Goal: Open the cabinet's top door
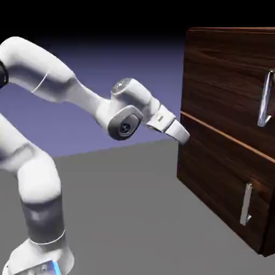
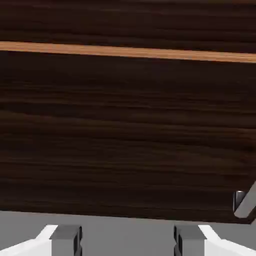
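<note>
Dark walnut cabinet (image 1: 225,139); its top door (image 1: 228,80) shut, vertical silver handle (image 1: 265,99).

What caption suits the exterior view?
White arm's gripper nears the dark wood cabinet, short of the top door's silver handle.

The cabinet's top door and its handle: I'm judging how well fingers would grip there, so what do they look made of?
The top door looks like dark walnut-grain wood with a smooth, faintly satin finish: streaky horizontal grain shows in both views. Its handle looks like polished silver metal, given the bright highlights along the bar. This is a render, so both are only appearances. The gripper is not on it.
</note>
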